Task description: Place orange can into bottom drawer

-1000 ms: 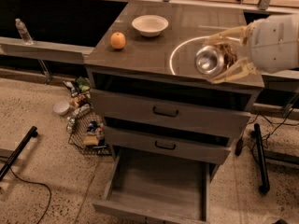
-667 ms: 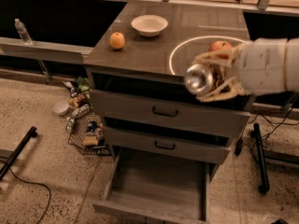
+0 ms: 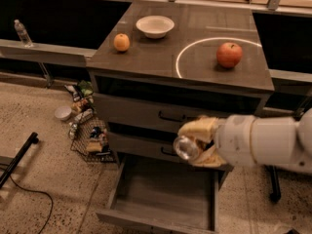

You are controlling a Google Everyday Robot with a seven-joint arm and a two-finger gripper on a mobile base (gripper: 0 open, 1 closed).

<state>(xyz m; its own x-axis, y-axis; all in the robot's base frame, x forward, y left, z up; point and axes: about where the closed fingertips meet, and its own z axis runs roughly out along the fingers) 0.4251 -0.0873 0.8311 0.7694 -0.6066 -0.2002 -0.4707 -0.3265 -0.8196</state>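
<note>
My gripper (image 3: 192, 143) is shut on the orange can (image 3: 185, 147); only its shiny silver end shows between the pale yellow fingers (image 3: 197, 129). It hangs in front of the middle drawer, above the right rear part of the bottom drawer (image 3: 161, 191). The bottom drawer is pulled out, a wide shallow box with a plain grey inside and nothing in it.
On the cabinet top stand a round orange fruit (image 3: 122, 42), a white bowl (image 3: 155, 26) and a red apple (image 3: 229, 55) inside a white circle. Two upper drawers (image 3: 146, 113) with black handles are shut. A wire basket of packets (image 3: 90, 135) sits on the floor at left.
My gripper has come down with the can from the cabinet top's level to in front of the middle drawer, over the open bottom drawer. The red apple now shows.
</note>
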